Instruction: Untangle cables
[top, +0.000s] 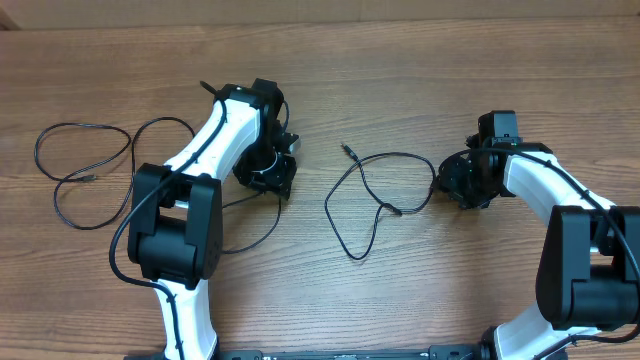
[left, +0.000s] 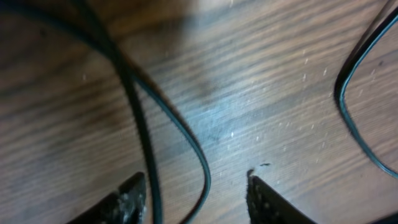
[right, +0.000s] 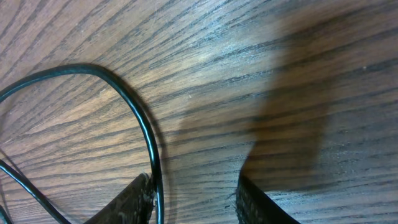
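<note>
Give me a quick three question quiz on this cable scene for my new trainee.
1. True or false: the right gripper stands open, with a cable running past one fingertip.
2. The looped cable farthest from both grippers lies: A on the left arm's side, B on the right arm's side, C dead centre.
3. Fill in: the open left gripper has a thin black ____ running between its tips.
Key: 1 true; 2 A; 3 cord.

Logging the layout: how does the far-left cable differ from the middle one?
The left cable lies in several overlapping loops; the middle cable spreads out more openly. The left cable lies beside the left arm; the middle cable reaches the right pincer. Both are thin and black.
</note>
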